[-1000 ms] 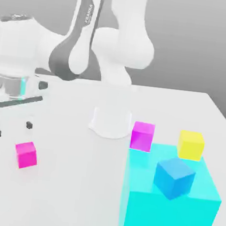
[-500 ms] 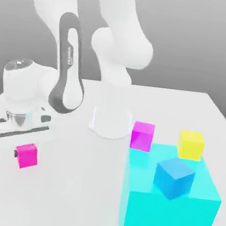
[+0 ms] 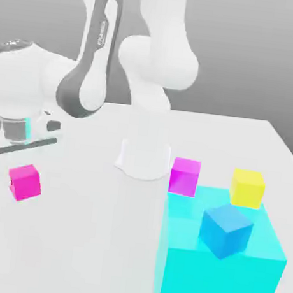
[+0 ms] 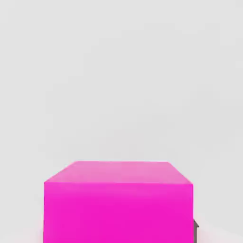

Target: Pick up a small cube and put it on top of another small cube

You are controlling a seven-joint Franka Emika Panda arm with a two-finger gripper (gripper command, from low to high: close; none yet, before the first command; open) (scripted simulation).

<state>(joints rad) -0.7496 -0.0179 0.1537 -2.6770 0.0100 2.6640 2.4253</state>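
While the gripper (image 3: pixel 20 160) grasps the pink cube (image 3: pixel 24 182), the blue cube (image 3: pixel 227 230) sits well off toward the exterior view's right.

You're looking at a glossy white arm (image 3: pixel 156 54) of rounded segments — one link wears a dark grey panel with small lettering — on a white cylindrical base (image 3: pixel 144 158); its hand (image 3: pixel 18 138) shows a cyan accent.

A bare simulated test bench: plain white table (image 3: pixel 99 246), flat grey backdrop, untextured coloured blocks.
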